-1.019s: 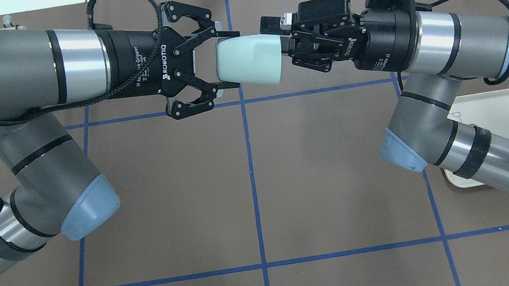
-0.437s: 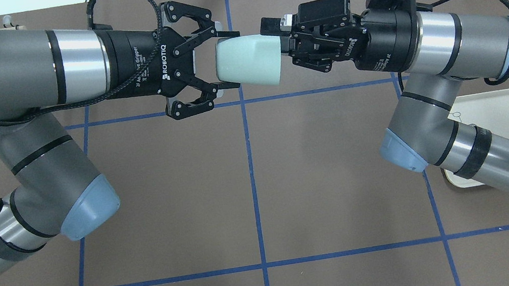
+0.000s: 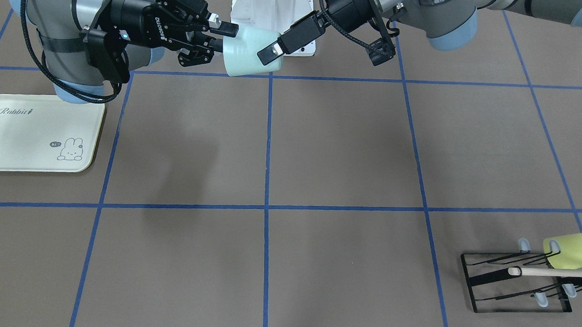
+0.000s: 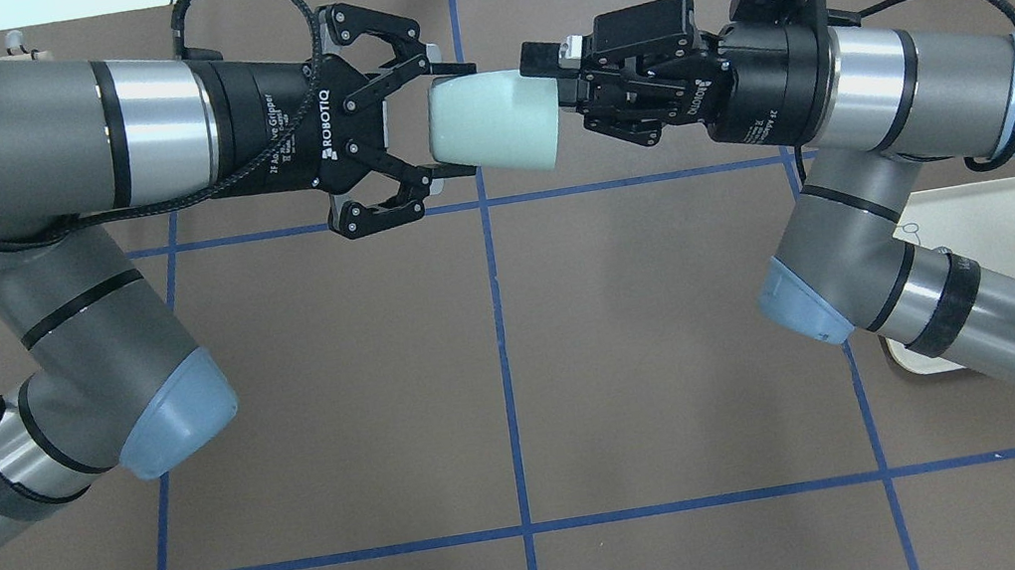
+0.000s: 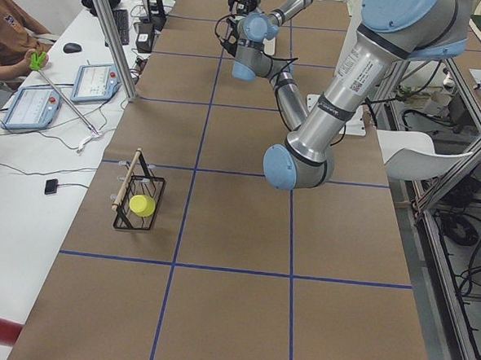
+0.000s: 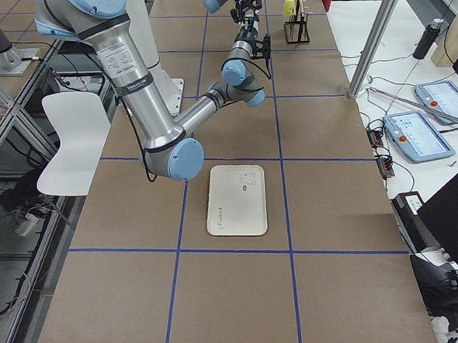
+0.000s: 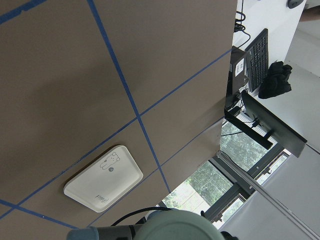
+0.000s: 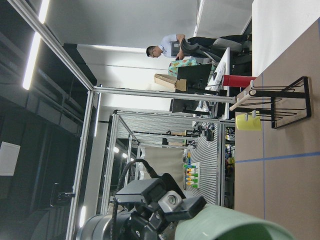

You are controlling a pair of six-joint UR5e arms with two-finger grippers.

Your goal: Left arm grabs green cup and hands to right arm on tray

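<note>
The green cup (image 4: 493, 121) is plain pale mint. The tray (image 3: 27, 137) is cream, with grey "Rabbit" script and a bunny outline. Left tool (image 4: 450, 121) and right tool (image 4: 549, 78): black, white lettering. Brown bench (image 3: 346, 146), blue tape grid; front-facing view, four o'clock: yellow-green cup (image 3: 572, 250), black wire rack (image 3: 487, 277).

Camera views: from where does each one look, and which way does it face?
Overhead: behind the robot, looking forward and down; left gripper and right gripper meet at the green cup.
Front-facing: across the table, facing the robot; same handover.
Exterior left: table's left end; left arm near.
Exterior right: table's right end; right arm near.
Left wrist: looks down on the tray.
Right wrist: looks level, past the cup toward the rack.
Shared: overhead and front-facing both show the tray.
</note>
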